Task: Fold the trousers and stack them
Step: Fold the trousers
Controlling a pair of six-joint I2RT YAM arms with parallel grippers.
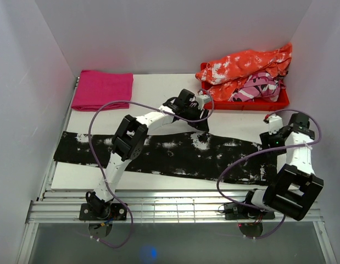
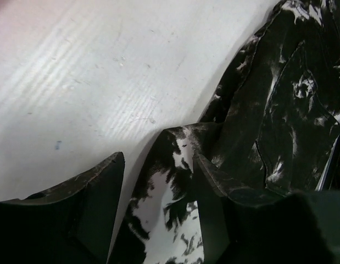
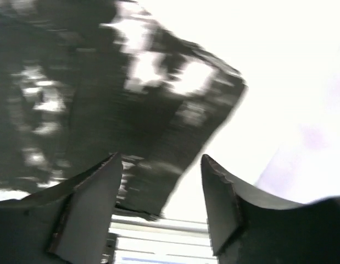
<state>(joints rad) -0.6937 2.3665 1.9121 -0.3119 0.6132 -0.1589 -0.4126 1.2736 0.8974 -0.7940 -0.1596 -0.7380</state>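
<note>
The trousers, black with white splotches, lie flat and stretched across the table from left to right. My left gripper is at their far edge near the middle. In the left wrist view it is open, with a corner of the trousers lying between the fingers. My right gripper hovers over the right end of the trousers. In the right wrist view it is open and empty, with the trouser end below it, blurred.
A folded magenta cloth lies at the back left. A red tray at the back right holds an orange-and-white garment and a pink patterned one. Metal slats run along the near edge. White walls enclose three sides.
</note>
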